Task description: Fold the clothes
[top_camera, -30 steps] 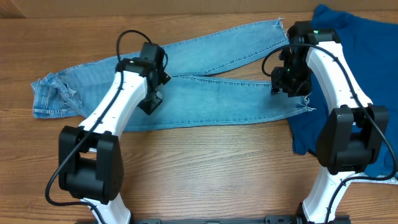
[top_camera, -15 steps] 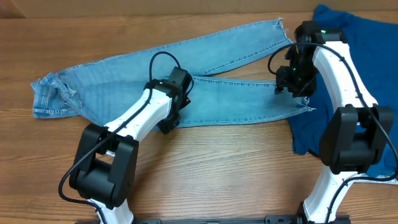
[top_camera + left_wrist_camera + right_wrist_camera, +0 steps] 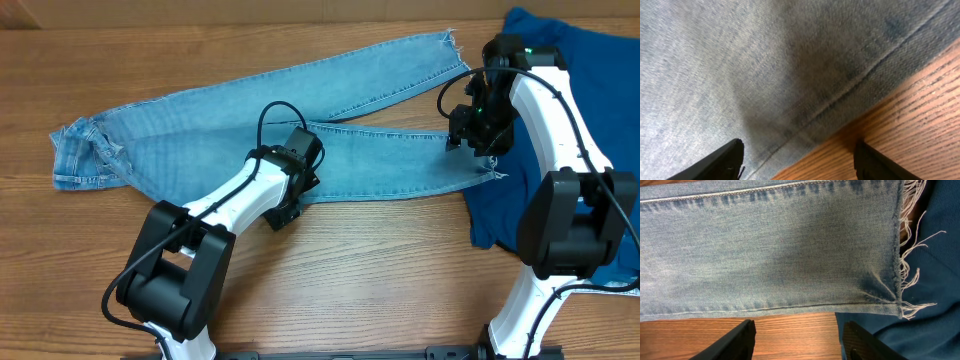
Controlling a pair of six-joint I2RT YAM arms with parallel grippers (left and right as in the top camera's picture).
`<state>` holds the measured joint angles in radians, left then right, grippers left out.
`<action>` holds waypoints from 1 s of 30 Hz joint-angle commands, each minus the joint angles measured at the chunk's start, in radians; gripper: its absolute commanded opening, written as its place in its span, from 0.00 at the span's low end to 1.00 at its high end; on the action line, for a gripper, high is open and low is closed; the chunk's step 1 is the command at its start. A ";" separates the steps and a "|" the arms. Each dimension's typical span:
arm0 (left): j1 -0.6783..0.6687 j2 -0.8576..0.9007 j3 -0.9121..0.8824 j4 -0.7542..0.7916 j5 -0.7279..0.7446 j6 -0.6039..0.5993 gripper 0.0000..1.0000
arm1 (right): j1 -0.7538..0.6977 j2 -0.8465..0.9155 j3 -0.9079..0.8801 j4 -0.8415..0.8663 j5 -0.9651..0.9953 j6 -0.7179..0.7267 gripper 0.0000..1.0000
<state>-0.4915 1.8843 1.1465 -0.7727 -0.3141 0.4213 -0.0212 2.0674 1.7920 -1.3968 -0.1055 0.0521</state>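
The light-wash blue jeans (image 3: pixel 200 140) lie spread flat across the table, waistband at the left, two long legs running right to frayed hems. My left gripper (image 3: pixel 290 205) is open and empty at the near edge of the lower leg, its fingers (image 3: pixel 800 162) straddling the seam where denim (image 3: pixel 765 70) meets wood. My right gripper (image 3: pixel 470 140) is open and empty just above the lower leg's frayed hem; in the right wrist view its left finger hangs over the wood and its right finger over the dark blue garment next to the hem (image 3: pixel 897 260).
A large dark royal-blue garment (image 3: pixel 590 120) lies at the right, partly under the hem and the right arm; it also shows in the right wrist view (image 3: pixel 930 330). Bare wooden table (image 3: pixel 350 270) runs along the front.
My left gripper has swept right along the lower leg, from the crotch area to the leg's near edge. My right gripper has shifted slightly right, staying over the hem.
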 commanded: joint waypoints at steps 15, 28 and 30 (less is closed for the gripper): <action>-0.004 -0.109 -0.025 0.090 -0.246 -0.010 0.04 | -0.007 -0.012 -0.002 0.003 -0.009 0.008 0.59; 0.079 -0.309 0.001 0.240 -0.251 0.098 0.09 | -0.007 -0.012 -0.002 -0.003 -0.009 0.008 0.59; 0.079 -0.308 0.001 0.240 -0.235 0.094 0.09 | -0.007 -0.012 -0.002 -0.005 -0.009 0.008 0.59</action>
<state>-0.4221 1.5726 1.1358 -0.5426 -0.5713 0.5083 -0.0208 2.0674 1.7920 -1.4002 -0.1074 0.0525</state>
